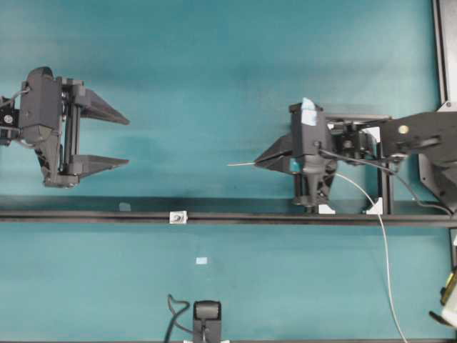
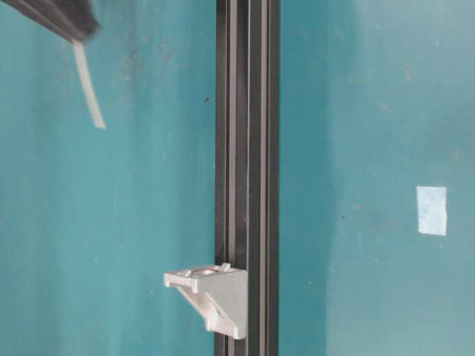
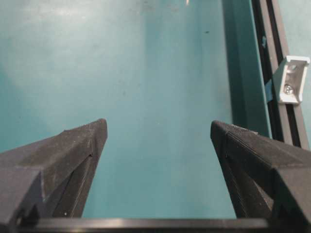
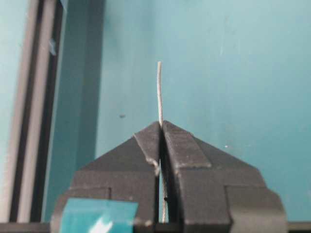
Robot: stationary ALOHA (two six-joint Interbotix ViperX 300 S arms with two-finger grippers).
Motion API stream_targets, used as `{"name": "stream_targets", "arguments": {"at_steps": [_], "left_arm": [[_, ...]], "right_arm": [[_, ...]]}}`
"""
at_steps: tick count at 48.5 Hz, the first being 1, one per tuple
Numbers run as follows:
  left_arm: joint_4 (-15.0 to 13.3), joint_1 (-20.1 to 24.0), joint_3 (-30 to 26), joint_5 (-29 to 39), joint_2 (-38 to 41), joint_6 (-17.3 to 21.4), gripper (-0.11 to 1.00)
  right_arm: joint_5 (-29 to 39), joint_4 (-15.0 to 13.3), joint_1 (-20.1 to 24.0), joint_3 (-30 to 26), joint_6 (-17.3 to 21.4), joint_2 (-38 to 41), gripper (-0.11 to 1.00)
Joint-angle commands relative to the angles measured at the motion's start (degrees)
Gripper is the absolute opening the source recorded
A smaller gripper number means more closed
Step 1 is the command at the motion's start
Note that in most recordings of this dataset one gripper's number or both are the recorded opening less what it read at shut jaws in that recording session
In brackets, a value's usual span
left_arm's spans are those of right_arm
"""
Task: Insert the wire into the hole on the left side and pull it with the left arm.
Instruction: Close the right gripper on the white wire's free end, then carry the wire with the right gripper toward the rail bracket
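Right gripper (image 1: 258,161) clamped on the wire (image 1: 240,164); the jaws meet at the tips, teal tape on its body. In the right wrist view the fingers (image 4: 146,145) press together with the wire (image 4: 159,92) pinched between them, a short free end sticking straight out past the tips and curving slightly. The rest of the wire trails back from the gripper and hangs down across the rail (image 1: 285,216) toward the lower edge of the overhead view.

Left gripper (image 1: 127,141) spread wide, holding nothing. It sits at the left of the overhead view, well apart from the wire tip and above the rail. Left wrist view: both fingertips (image 3: 95,133) far apart over bare teal table (image 3: 160,73).

The block (image 1: 178,216) with the hole sits on the rail, between the two grippers along the rail's length. The wire tip is above and to the right of it in the overhead view, not touching. The hole itself is too small to make out from overhead. Table-level view: the block (image 2: 211,293) is a grey-white bracket fixed to the left face of the rail (image 2: 247,148); the wire end (image 2: 89,85) shows blurred at upper left, under a dark fingertip (image 2: 63,16), clear of the bracket. In the left wrist view the block (image 3: 290,80) lies at the right edge, against the rail (image 3: 277,63).

A small pale tape patch (image 1: 201,261) lies on the table below the rail.
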Motion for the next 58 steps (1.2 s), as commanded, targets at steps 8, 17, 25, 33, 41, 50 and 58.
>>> {"name": "stream_targets", "arguments": {"at_steps": [8, 17, 25, 33, 41, 50, 58], "left_arm": [[-0.2, -0.2, -1.1, -0.5, -0.4, -0.1, 0.81], [-0.2, -0.2, -1.8, -0.5, -1.0, -0.1, 0.81], [-0.2, -0.1, -2.7, -0.5, -1.5, -0.1, 0.81], [-0.2, -0.2, -3.8, -0.3, -1.7, -0.2, 0.81], [-0.2, -0.2, -5.0, -0.2, -1.8, -1.2, 0.81], [-0.2, -0.3, -5.5, -0.4, -1.7, -1.4, 0.81], [-0.4, -1.1, -5.5, -0.8, -1.2, -1.5, 0.81]], "right_arm": [[2.2, -0.1, 0.2, 1.8, -0.1, -9.4, 0.02], [3.3, -0.1, 0.1, 3.9, -0.2, -16.4, 0.02], [4.6, -0.1, 0.2, 6.6, -0.1, -23.3, 0.02], [4.3, -0.1, 0.1, 9.8, -0.1, -30.2, 0.02], [3.7, -0.1, 0.1, 13.5, -0.1, -37.9, 0.02], [1.7, 0.2, 0.1, 17.1, 0.1, -43.0, 0.02], [-2.2, 0.2, 0.2, 19.3, 2.3, -42.7, 0.02]]}}
